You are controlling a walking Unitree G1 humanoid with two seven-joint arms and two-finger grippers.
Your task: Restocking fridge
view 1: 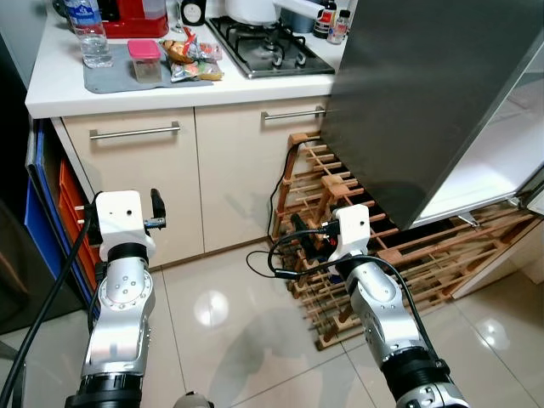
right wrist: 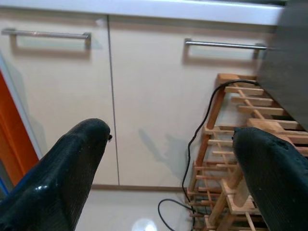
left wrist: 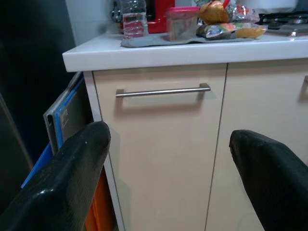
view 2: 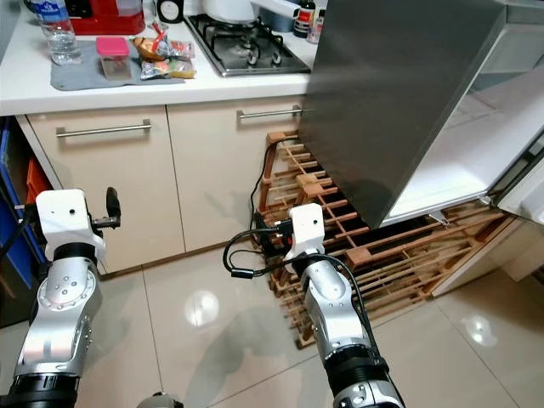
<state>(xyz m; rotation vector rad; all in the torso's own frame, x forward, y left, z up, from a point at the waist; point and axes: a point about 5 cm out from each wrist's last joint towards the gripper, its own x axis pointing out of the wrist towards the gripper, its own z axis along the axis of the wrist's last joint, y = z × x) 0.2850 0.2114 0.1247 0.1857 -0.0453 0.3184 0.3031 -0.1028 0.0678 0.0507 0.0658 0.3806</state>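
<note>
No brand or wording can be read anywhere; the clear plastic water bottle on the white countertop has a blue label, but its print is too small to make out. The dark grey fridge door stands swung open on the robot's right, its long axis running upright with a slight lean in the head views, its flat matte outer face turned toward the cream lower cabinets and its white inner side facing away to the right. The door hangs above a low wooden slatted rack on the glossy tiled floor, with a black cable looping beside the rack. The left gripper is held in front of the left cabinet door below its steel bar handle, its two black fingers spread wide with nothing between them. The right gripper points at the cabinet fronts beside the rack, fingers likewise spread apart and empty. On the counter a grey mat carries the bottle, a small pink-lidded container and wrapped snack packets, next to a steel gas hob.
</note>
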